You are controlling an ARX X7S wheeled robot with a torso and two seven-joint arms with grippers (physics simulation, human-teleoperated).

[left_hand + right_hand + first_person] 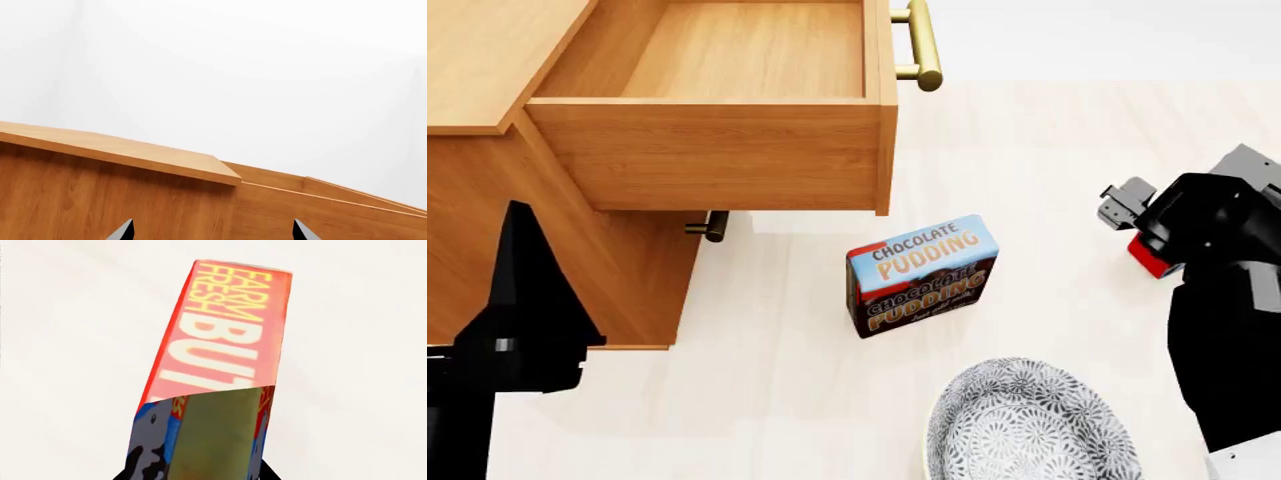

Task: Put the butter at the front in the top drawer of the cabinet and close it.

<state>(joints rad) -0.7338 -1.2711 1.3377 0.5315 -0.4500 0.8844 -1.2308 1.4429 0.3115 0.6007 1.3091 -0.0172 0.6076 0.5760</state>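
The top drawer (741, 110) of the cabinet (487, 60) already stands pulled out and bare inside, so the step in hand looks like fetching the butter (220, 340). In the right wrist view the red box fills the frame, its lower end sitting between the dark fingers of the right gripper (197, 472), which seem clenched on it. From the drawer, that arm is well off toward the handle (918, 45) side, beyond the chocolate pudding box (924, 275) and the patterned bowl (1028, 425). The left gripper (213, 231) has its fingers spread apart, grasping nothing, close to the cabinet's side. Next, I'd judge, the butter must be carried over the drawer's front wall and lowered inside.
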